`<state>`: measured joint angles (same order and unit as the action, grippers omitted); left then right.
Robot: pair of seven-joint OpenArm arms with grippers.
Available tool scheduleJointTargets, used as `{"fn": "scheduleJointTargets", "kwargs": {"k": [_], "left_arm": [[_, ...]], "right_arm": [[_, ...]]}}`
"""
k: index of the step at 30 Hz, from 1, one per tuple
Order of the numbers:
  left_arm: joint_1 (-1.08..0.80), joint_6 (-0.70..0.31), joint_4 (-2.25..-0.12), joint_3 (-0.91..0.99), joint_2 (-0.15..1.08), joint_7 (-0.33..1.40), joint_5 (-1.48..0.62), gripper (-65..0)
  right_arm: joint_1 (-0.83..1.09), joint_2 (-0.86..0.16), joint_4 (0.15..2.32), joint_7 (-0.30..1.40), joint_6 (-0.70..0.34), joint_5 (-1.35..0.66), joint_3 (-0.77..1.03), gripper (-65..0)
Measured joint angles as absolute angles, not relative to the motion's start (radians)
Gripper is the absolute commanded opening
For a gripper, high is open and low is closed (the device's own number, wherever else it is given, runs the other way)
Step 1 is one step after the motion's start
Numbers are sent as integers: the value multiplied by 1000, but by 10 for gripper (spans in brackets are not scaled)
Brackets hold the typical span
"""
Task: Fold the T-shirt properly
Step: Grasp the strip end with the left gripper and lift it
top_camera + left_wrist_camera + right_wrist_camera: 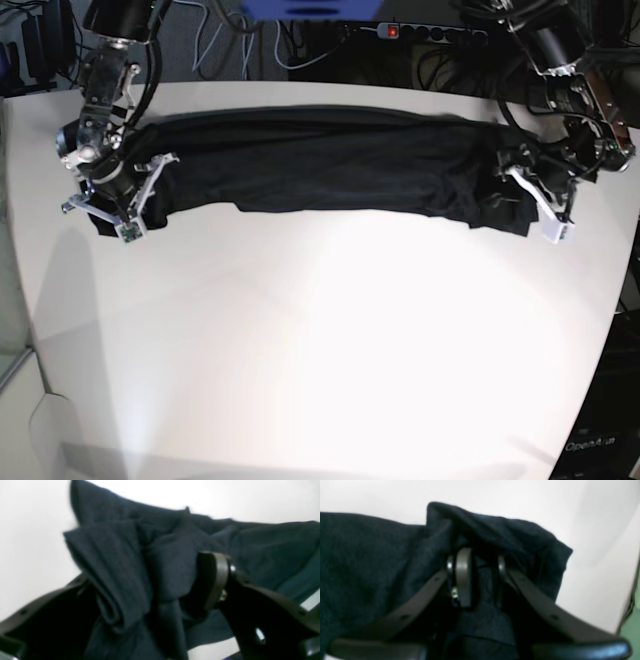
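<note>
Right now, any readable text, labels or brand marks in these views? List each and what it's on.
"OpenArm": small pale lettering at the base view's bottom right corner, on a dark surface beside the white table; last letters blurred.
Large plain black long-sleeved T-shirt: no readable print or tag.
Left gripper and right gripper: no legible markings.
Both wrist views: none, blurred.

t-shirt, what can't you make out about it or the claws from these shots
- Neck tag: not findable in the base view; the T-shirt is a dark, bunched strip.
- Left claw: left wrist view is blurred; cloth covers one finger, so any grip is unclear.
- Right claw: cloth fills the gap, but blur hides the pinched layers.
- Sleeves: lost in folds in all views.
</note>
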<state>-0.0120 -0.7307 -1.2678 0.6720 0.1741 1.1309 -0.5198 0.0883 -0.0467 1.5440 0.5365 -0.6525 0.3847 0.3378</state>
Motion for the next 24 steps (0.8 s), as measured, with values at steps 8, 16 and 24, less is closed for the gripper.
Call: {"fn": "scheduleJointTargets", "kwargs": {"k": [8, 16, 24], "left_arm": [[-11, -718, -1250, 672, 171, 1137, -525, -532], [-11, -719, -1247, 670, 169, 1145, -525, -650], [-28, -703, -1386, 662, 150, 1240, -453, -650]], "right_arm": [[76, -47, 1539, 538, -653, 382, 338, -529], [75, -47, 1539, 538, -653, 382, 337, -529], [76, -47, 1539, 538, -653, 382, 337, -529]]}}
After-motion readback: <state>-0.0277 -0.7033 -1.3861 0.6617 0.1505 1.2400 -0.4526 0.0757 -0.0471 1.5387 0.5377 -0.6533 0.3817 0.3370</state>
